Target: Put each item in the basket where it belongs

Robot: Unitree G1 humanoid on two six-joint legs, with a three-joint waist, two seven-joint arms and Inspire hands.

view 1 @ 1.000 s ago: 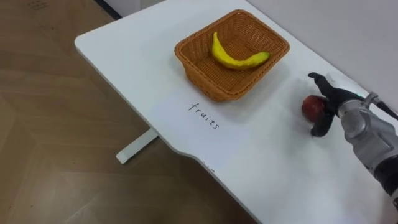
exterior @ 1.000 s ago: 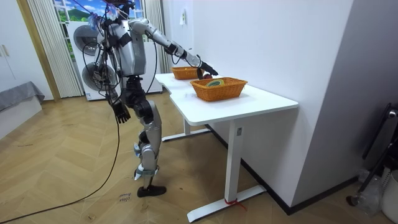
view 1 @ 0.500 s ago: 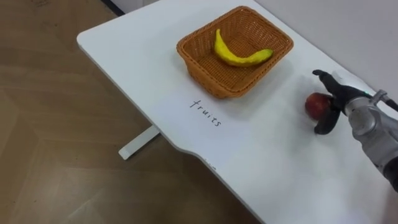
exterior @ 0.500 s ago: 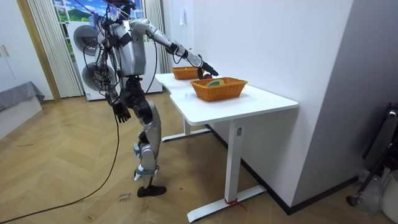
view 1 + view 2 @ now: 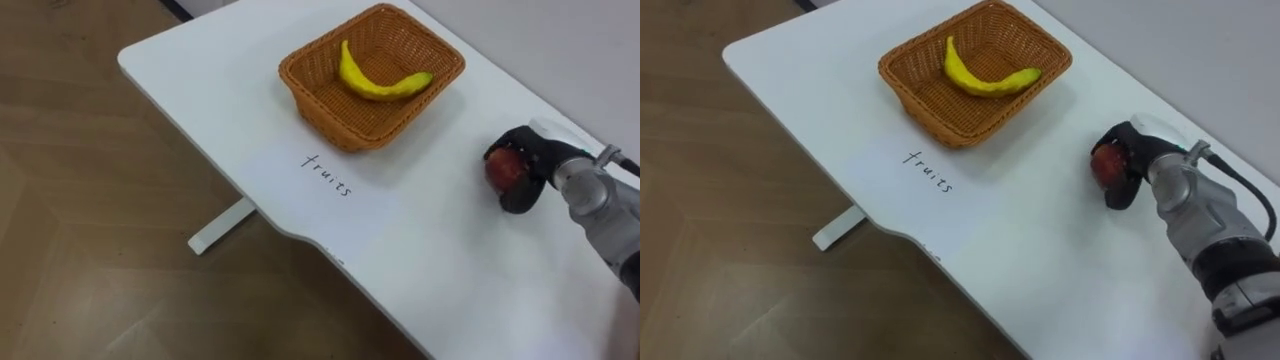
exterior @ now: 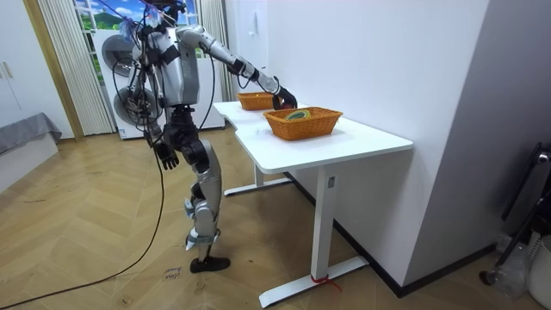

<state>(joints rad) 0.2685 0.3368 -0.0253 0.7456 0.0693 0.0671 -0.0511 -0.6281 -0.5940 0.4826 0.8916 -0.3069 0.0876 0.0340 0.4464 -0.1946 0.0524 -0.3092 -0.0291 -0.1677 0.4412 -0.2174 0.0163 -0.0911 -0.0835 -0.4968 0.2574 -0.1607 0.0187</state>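
A red apple (image 5: 504,168) lies on the white table (image 5: 420,240) at the right, and my right hand (image 5: 530,168) is closing on it, fingers curled over its top and thumb under its near side. A wicker basket (image 5: 330,98) behind the word "fruits" stands at the far middle with a yellow banana (image 5: 375,82) in it. The right eye view shows the same apple (image 5: 1105,165), hand (image 5: 1132,160) and basket (image 5: 930,100). In the room view I stand at the table's long side, right arm stretched over it to the apple; my left hand (image 6: 164,154) hangs by my thigh, fingers relaxed.
A second wicker basket (image 6: 301,122) stands nearer the table's other end in the room view. The table's left edge (image 5: 200,150) drops to wooden floor. A white wall runs behind the table. A washing machine (image 6: 120,77) stands behind me.
My right hand's fingers, spread around the apple before, are curling shut on it. The view has shifted slightly.
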